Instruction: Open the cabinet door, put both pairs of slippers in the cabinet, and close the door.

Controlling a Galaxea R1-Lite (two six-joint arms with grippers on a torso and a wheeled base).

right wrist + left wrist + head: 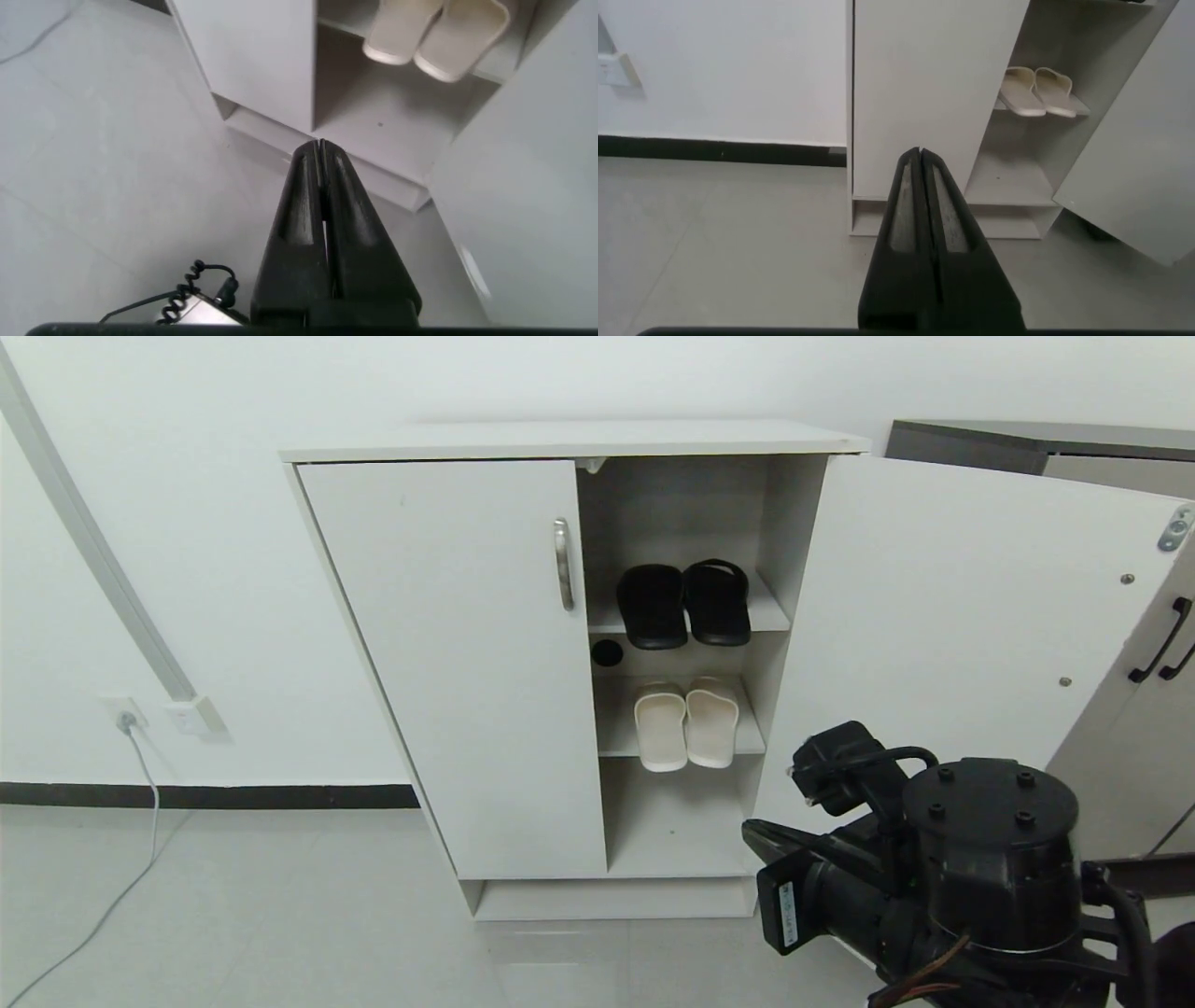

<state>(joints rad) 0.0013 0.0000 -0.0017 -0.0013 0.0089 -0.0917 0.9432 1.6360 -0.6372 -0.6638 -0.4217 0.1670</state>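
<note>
Left gripper [920,157]: jaws pressed together along their full length, nothing held; poised over the floor [719,243], aimed at the foot of the closed left door, apart from it
Right gripper [322,149]: jaws likewise closed tip to tip, nothing held; poised over the floor in front of the cabinet's base, beside the lower part of the open door
Cream slippers [686,723]: side by side on the middle shelf [616,733], toes inward, heels slightly over the front edge
Black slippers [684,605]: side by side on the upper shelf [770,611], directly above the cream pair, heels toward the front
Right door [934,616]: swung wide open on the robot's right, inner face turned to the camera
Left door [457,653]: shut, with an upright metal handle [562,564] at its inner edge
Cabinet [569,437]: white, standing against the wall, right half exposed in three levels
Round hole [607,653]: dark, in the back panel between the two shelves
Wall socket [124,714]: on the wall to the left, with a grey cable [112,896] trailing across the floor
Second cabinet [1134,756]: just behind the open door, with dark handles
</note>
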